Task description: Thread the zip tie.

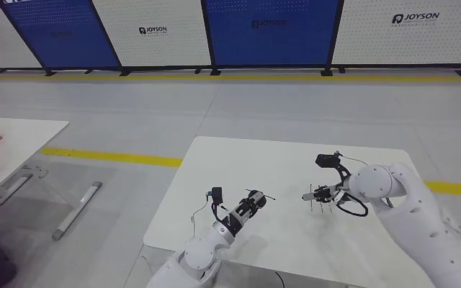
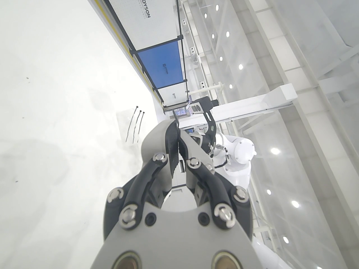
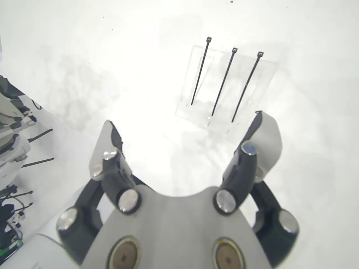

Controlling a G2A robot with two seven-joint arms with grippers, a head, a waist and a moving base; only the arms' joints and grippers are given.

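A white rectangular table [image 1: 288, 165] stood at lower centre of the top view on a grey floor [image 1: 144, 108]. Blue and white partition panels [image 1: 270, 32] lined the upper edge. At left were a yellow floor stripe [image 1: 108, 156], a second white tabletop [image 1: 25, 140] and a grey metal bar [image 1: 75, 211].

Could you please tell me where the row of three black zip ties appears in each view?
Top view: the row of three black plastic zip ties sits right of the white table's middle, directly by the right tool.
Left wrist view: on the table, at, beyond the left tool, which pinches a separate black zip tie.
Right wrist view: at, on a clear plastic holder just ahead of the open right tool.
Shared landmark: the white table.
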